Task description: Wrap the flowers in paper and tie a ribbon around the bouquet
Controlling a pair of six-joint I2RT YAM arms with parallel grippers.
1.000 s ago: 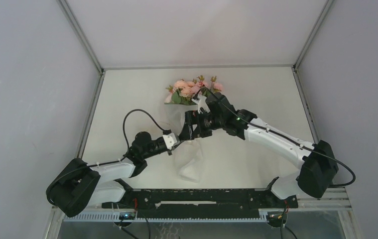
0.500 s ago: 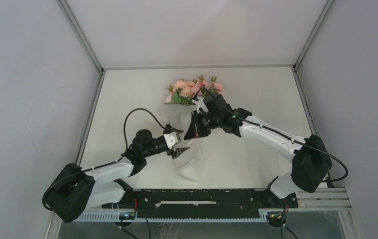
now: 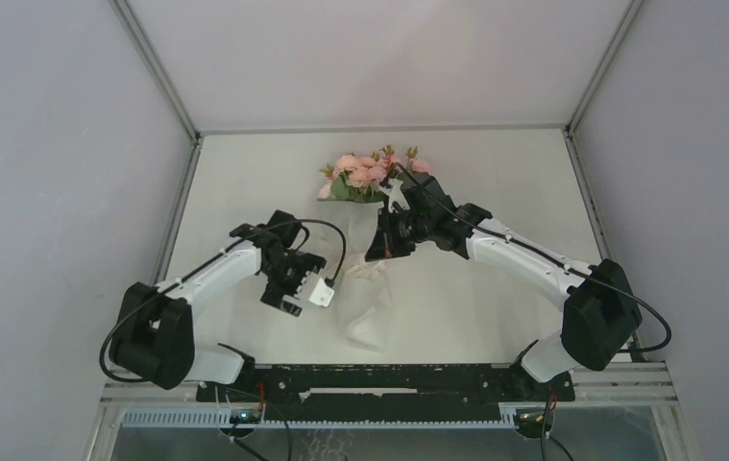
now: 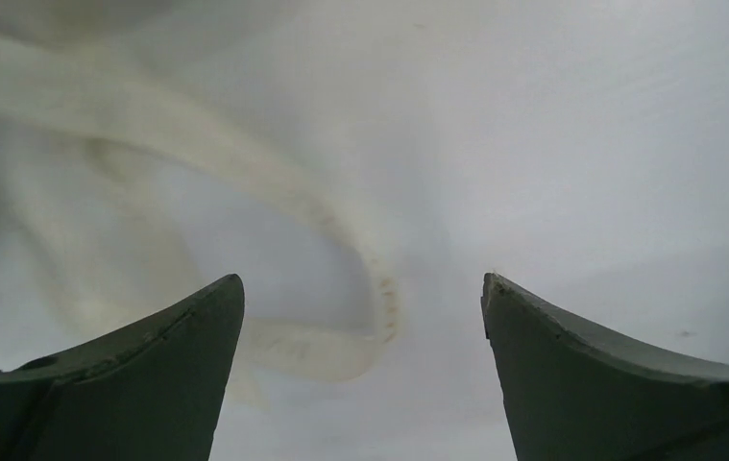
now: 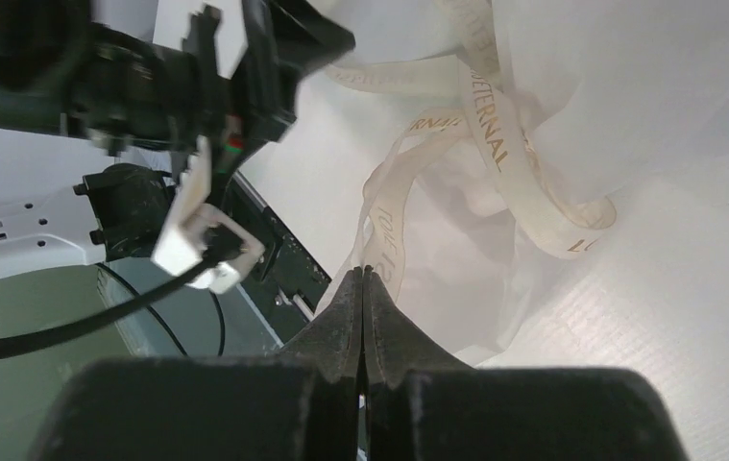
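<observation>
On table [image 3: 504, 182], bouquet [image 3: 364, 300] lengthwise, flowers [image 3: 368, 173] rearward.

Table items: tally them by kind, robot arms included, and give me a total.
Flower bunch: 1
Paper sheet: 1
Ribbon: 1
Robot arms, left and right: 2
Total: 5

The left arm [image 3: 211, 276] and right arm [image 3: 523, 259] are showing white shells, black joints and black cables [image 3: 327, 228]. Dark grey fingers [image 4: 139, 384] are tipping the left pincer [image 4: 360, 288].
</observation>
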